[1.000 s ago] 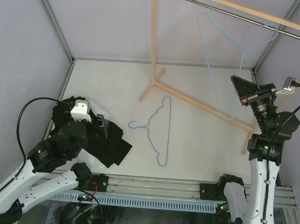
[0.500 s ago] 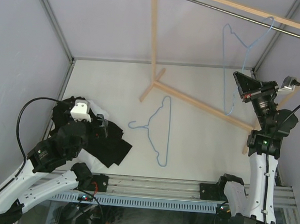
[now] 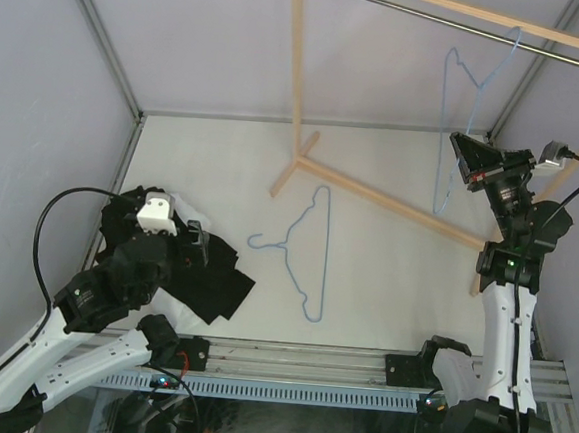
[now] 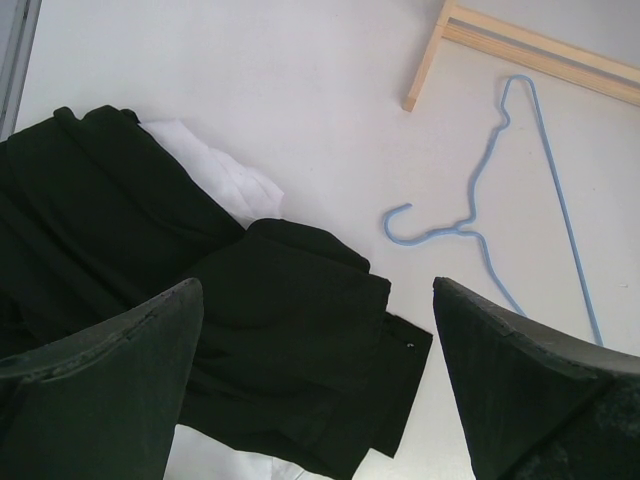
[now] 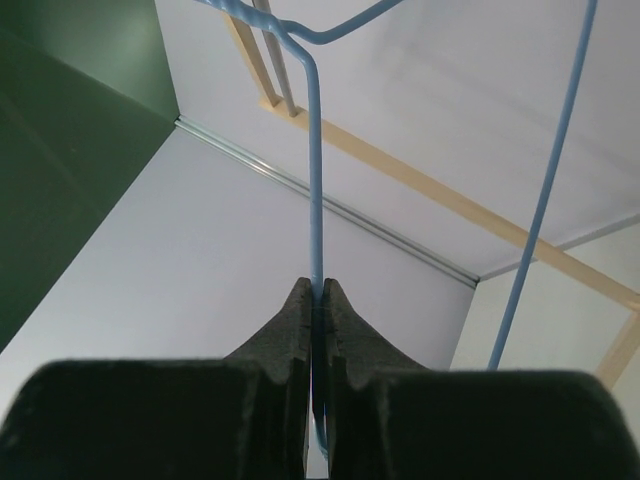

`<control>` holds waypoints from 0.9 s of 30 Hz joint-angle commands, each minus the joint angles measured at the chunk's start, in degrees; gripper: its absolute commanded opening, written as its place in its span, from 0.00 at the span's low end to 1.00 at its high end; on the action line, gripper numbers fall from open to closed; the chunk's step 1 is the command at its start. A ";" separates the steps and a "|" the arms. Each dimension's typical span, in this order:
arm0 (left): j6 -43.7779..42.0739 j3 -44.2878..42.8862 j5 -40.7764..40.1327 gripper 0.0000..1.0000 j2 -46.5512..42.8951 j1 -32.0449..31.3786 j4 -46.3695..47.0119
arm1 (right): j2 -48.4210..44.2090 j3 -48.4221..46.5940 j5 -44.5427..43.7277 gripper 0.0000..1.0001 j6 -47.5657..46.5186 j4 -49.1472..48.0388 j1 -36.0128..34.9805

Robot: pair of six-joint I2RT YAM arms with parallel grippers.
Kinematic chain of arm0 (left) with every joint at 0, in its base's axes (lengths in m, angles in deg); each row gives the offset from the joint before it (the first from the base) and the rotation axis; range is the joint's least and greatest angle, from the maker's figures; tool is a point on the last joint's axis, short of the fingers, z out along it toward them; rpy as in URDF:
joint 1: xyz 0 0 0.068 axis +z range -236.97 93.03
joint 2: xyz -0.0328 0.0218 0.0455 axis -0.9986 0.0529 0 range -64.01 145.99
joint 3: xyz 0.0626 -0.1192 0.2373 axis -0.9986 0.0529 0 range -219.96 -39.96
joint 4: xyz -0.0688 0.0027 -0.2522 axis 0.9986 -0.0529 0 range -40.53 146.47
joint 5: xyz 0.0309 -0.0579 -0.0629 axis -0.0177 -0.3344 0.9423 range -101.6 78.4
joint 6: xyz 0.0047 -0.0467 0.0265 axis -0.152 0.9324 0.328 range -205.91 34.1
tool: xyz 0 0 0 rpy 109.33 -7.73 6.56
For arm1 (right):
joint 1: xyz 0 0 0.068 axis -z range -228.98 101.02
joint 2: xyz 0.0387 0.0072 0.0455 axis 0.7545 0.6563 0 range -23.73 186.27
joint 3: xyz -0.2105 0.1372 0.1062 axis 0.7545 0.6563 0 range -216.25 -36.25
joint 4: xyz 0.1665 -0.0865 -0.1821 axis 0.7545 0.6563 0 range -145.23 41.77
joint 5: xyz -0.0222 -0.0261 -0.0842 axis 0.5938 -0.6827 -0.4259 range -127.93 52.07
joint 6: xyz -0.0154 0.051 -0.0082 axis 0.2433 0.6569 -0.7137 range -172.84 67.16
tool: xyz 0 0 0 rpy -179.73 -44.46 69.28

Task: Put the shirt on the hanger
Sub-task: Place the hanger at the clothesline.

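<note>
Right tool is pinching tight on the hanging blue hanger, upper right of top view. Left tool is hovering, spread wide, over the black garment. White shirt is peeking from beneath it, lower left of the table.

Two hangers, one white shirt, one black garment, one rack.

Open across the tabletop save a flat blue hanger; barred far right by the wooden rack and a hanging hanger; crowded near left by a black garment over the shirt.
</note>
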 commanded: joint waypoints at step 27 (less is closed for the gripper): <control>-0.13 0.67 0.55 1.00 2.22 0.30 2.53 | 5.86 -0.84 -5.16 0.07 -27.94 1.38 1.20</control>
